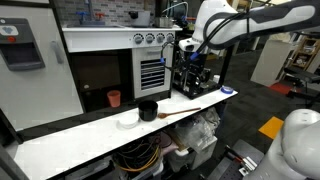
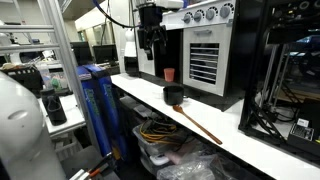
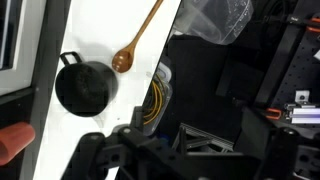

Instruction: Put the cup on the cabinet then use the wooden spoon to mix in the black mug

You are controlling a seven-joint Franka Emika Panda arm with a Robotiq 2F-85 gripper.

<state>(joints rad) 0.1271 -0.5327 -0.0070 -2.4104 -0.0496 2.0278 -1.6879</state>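
The orange-red cup (image 1: 114, 98) stands upright on the dark ledge of the white-framed cabinet (image 1: 100, 40). It also shows in an exterior view (image 2: 169, 75) and at the lower left edge of the wrist view (image 3: 14, 141). The black mug (image 1: 148, 110) (image 2: 174, 95) (image 3: 85, 88) sits on the white counter in front of it. The wooden spoon (image 1: 185, 110) (image 2: 200, 124) (image 3: 135, 45) lies on the counter beside the mug, bowl end toward it. My gripper (image 1: 187, 48) (image 2: 151, 52) (image 3: 165, 165) hangs empty above the counter, apart from all of them, and looks open.
A small white bowl (image 1: 127, 122) sits on the counter (image 1: 70, 140) near the mug. A white oven with knobs (image 1: 152, 60) stands beside the cabinet recess. A black frame machine (image 1: 195, 80) is at the counter's end. Bins with cables (image 2: 165, 135) lie under the counter.
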